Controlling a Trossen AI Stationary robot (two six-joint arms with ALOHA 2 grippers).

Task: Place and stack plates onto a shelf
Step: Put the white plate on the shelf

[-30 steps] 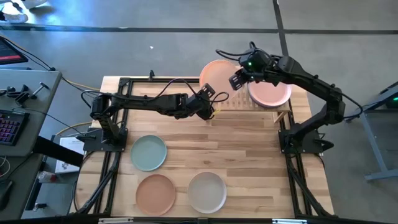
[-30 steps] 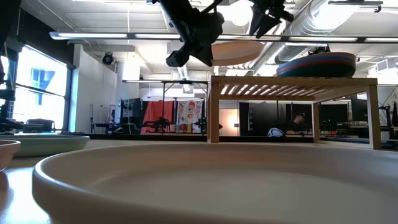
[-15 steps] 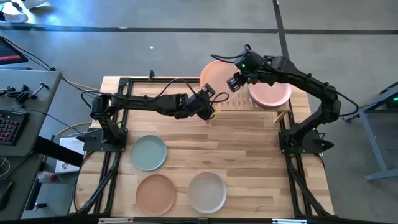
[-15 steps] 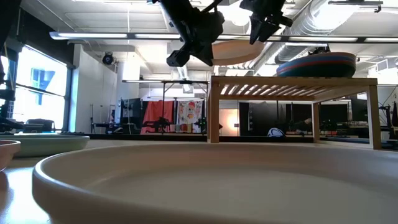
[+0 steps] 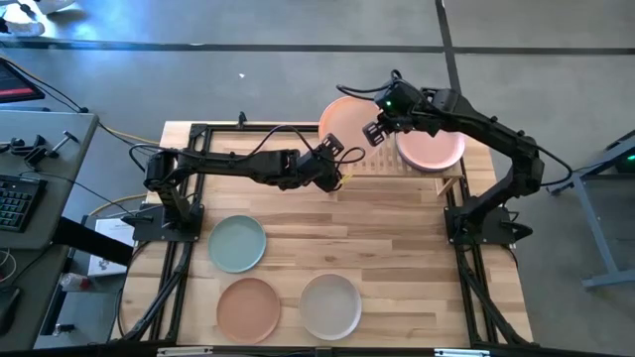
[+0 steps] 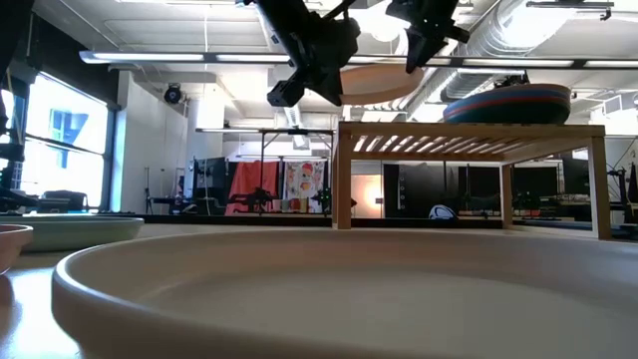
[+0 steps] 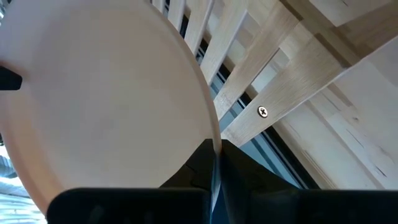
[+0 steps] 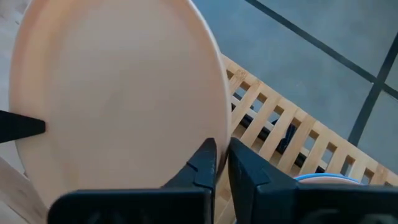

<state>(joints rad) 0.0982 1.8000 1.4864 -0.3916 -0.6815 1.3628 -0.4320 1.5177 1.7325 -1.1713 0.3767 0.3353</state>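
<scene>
A beige plate (image 5: 347, 119) hangs over the left half of the slatted wooden shelf (image 5: 397, 165), and both grippers are shut on it. My left gripper (image 5: 334, 162) reaches in from the table's left and stands at the plate's near edge. My right gripper (image 5: 375, 131) comes from the right and stands at the plate's right edge. A stack of plates (image 5: 430, 147) with a pink one on top rests on the shelf's right half. In the low view the beige plate (image 6: 379, 85) floats above the shelf top (image 6: 469, 132). My left gripper pinches the beige plate's rim (image 7: 210, 127) between its two fingers, at the plate's near edge. The fingers slant down from the table's left. The plate is lifted clear above the shelf, nearly level. My right gripper pinches the same plate's rim (image 8: 219, 134) between its two fingers, at the plate's right edge. The fingers slant down from above and from the right. The plate hangs clear of the slats.
A pale green plate (image 5: 237, 244), a terracotta plate (image 5: 248, 305) and a cream plate (image 5: 330, 305) lie on the plank tabletop near the front edge. Bare planks lie between them and the shelf.
My right gripper has shut on the beige plate's right rim; a second ago its fingers stood open beside it. My left gripper and the plate have kept still above the shelf.
</scene>
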